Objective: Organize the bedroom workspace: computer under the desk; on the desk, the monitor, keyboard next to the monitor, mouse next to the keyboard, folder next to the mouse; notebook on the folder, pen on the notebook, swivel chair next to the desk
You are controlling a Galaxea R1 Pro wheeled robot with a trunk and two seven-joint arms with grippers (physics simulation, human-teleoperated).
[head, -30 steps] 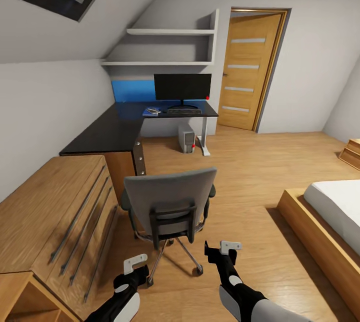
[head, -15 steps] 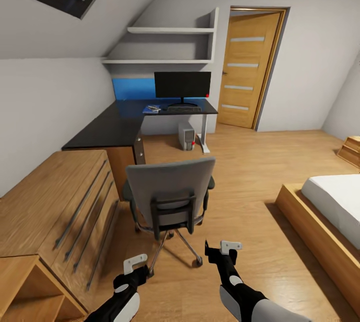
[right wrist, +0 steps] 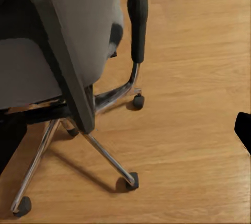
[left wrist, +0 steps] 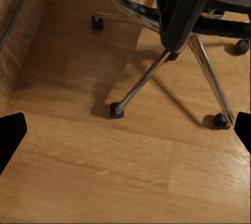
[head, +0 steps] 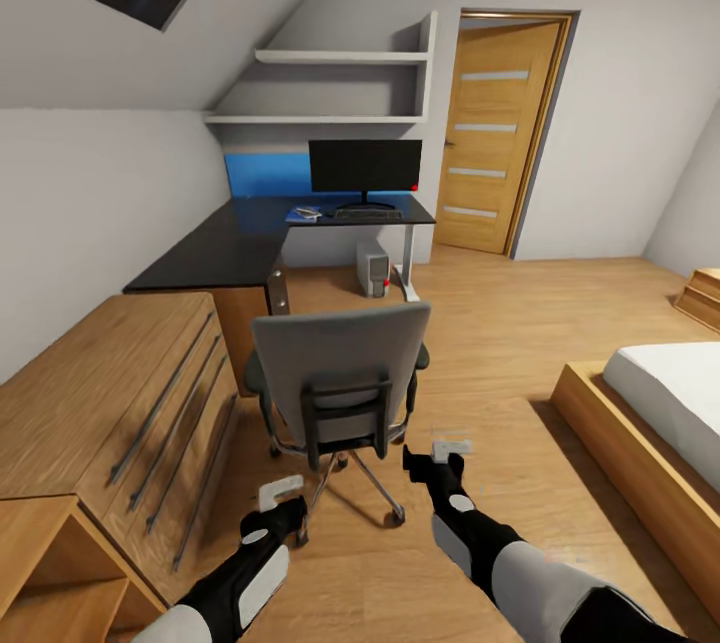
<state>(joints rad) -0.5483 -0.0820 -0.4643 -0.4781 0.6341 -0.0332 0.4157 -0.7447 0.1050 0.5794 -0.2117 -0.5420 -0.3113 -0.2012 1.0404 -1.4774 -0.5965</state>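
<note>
Sloped-ceiling bedroom: chair point(head: 338, 378) sits back-on to the robot, well short of the tabletop point(head: 225, 248), so both hands, left point(head: 280, 497) and right point(head: 443, 450), hover spread and empty behind it, seemingly to push.

Swivel chair point(head: 338, 383) is being seen near centre, back turned this way, with the desk point(head: 250, 243) far behind it. Monitor point(head: 365, 168), keyboard point(head: 367, 214) and folder point(head: 303, 217) are resting on the desk's far end. Chest point(head: 110, 413) is sitting at left, bed point(head: 660, 423) at right.
</note>
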